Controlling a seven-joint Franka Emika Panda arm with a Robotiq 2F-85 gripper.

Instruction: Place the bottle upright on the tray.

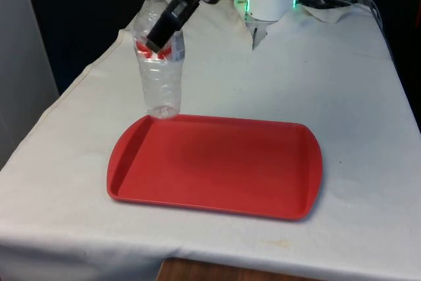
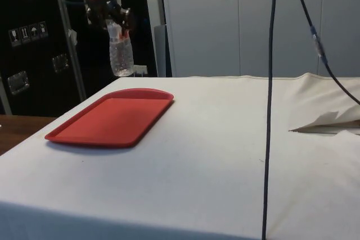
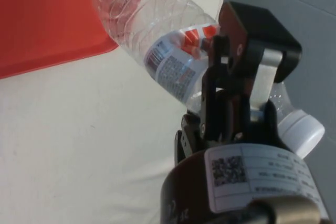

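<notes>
Item: clear plastic bottle [image 1: 160, 64], white cap, red-and-white label. You see it upright and lifted clear of the tabletop [image 1: 342, 83], over the far edge of the tray at the front view's left. Holder: gripper [image 1: 158, 42], jaws clamped across the labelled upper body of the bottle; your wrist view shows them pressed against it. Item: red tray [image 1: 217, 166], flat on the white cloth, nothing resting on it.
</notes>
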